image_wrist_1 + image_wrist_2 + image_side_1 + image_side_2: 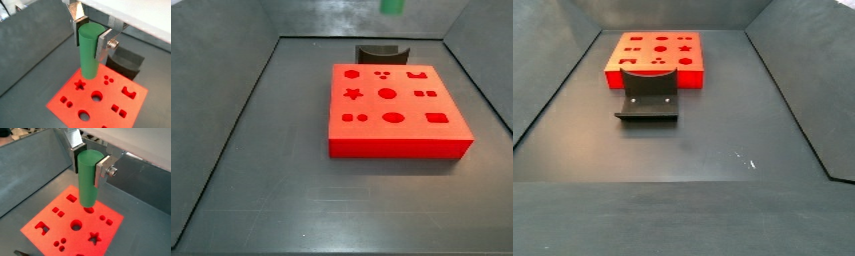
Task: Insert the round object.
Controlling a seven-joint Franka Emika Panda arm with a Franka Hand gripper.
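The round object is a plain green cylinder peg [88,50], also seen in the second wrist view [87,178]. My gripper [90,42] is shut on its upper end and holds it upright, high above the red block [100,102]. The block's top carries several shaped holes, round ones [84,116] among them. In a wrist view the peg's lower end hangs over the block's top [73,223]. In a side view only the peg's lower tip [392,6] shows at the upper edge, above the block [392,110]. The gripper is out of view in both side views.
The dark fixture [648,95] stands on the floor against one side of the red block [653,55]; it also shows in a side view [378,52] and a wrist view [127,62]. Grey bin walls [225,60] enclose the dark floor.
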